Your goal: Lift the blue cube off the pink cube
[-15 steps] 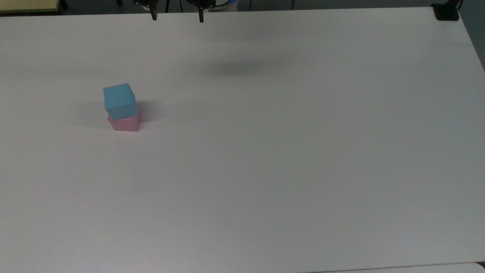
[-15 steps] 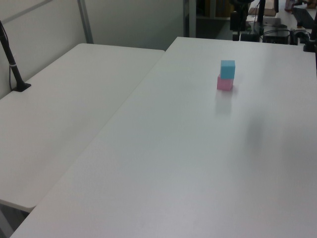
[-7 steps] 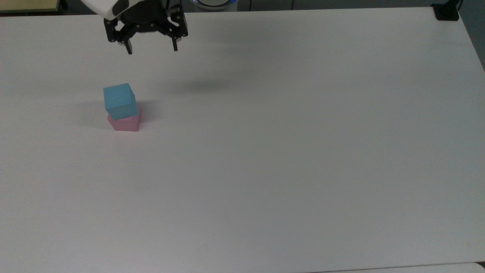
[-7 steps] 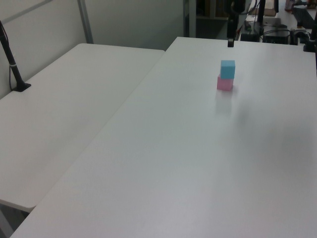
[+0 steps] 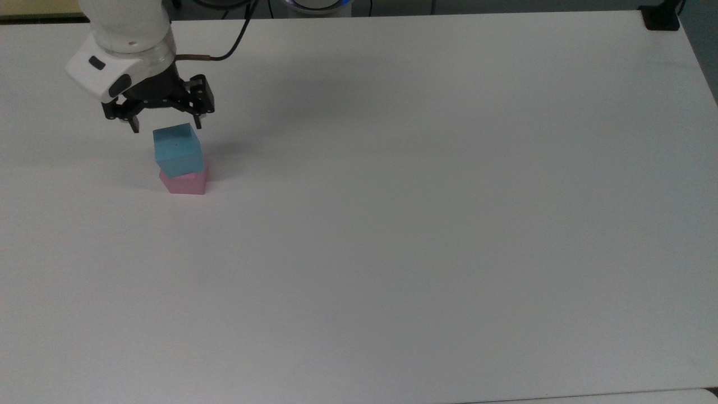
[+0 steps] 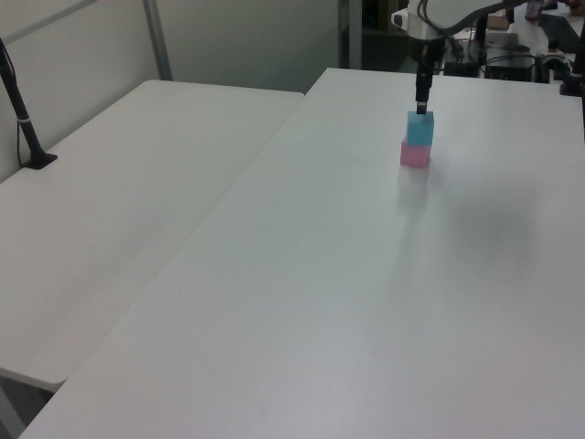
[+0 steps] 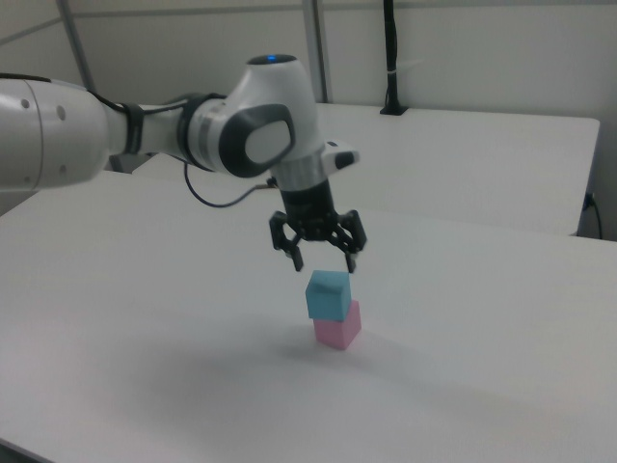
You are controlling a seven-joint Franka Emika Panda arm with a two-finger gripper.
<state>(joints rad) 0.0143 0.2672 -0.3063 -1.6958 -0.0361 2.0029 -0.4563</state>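
The light blue cube (image 5: 177,150) rests on top of the pink cube (image 5: 185,182), slightly offset and turned, on the white table at the top view's left. The same stack appears as blue cube (image 6: 420,129) over pink cube (image 6: 415,154) in the left view, and as blue cube (image 7: 328,294) over pink cube (image 7: 337,324) in the right view. My gripper (image 5: 166,126) hangs open just above the blue cube's top, its black fingers spread wider than the cube. In the right view the gripper (image 7: 323,262) holds nothing and hovers a short way over the stack.
The white table (image 5: 426,213) stretches wide to the top view's right and front. A second white table (image 6: 119,210) joins on the left view's left, with a black post (image 6: 23,114) on it. A black clamp (image 5: 661,18) sits at the top view's far right corner.
The arm has swung from the table's far edge toward the top view's left and come down, so the open gripper now hovers just above the blue cube. The cubes have not moved.
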